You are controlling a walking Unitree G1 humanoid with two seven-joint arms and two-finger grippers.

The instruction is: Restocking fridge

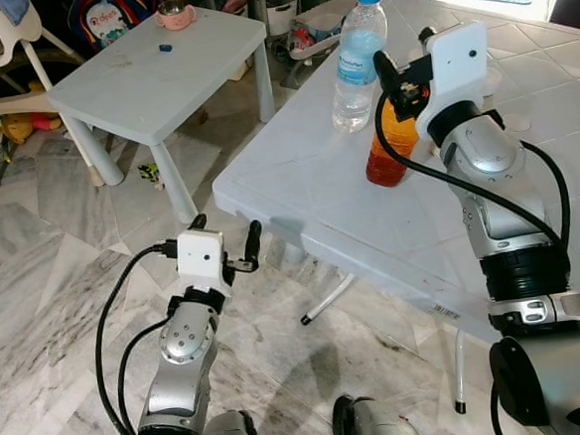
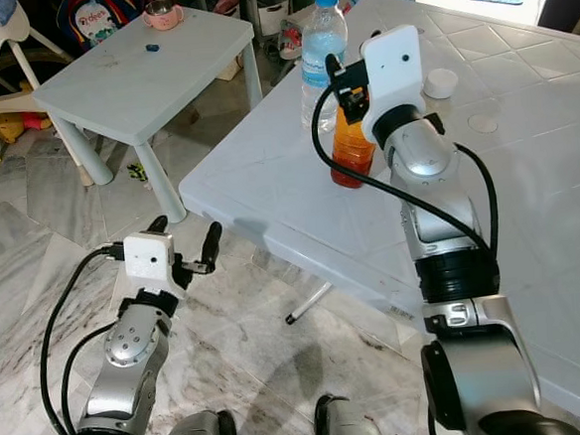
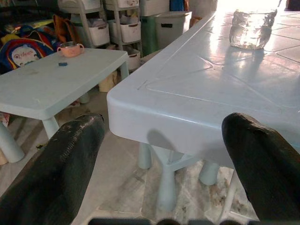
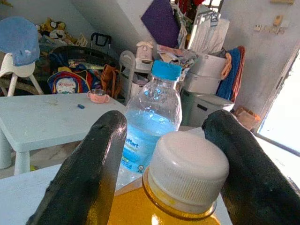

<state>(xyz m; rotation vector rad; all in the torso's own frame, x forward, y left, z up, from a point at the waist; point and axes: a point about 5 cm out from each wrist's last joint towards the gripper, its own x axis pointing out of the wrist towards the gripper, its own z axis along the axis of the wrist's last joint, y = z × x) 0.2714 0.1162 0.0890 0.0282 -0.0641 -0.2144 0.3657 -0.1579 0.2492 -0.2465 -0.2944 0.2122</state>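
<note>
Right wrist view shows my right gripper (image 4: 164, 164) with its fingers closed in on both sides of the orange juice bottle (image 1: 386, 151), so I judge it is gripping it. This bottle stands on the white desk (image 1: 308, 191) just beside the water bottle (image 1: 357, 58). My left gripper (image 1: 224, 247) waits wide and empty below the desk's corner.
</note>
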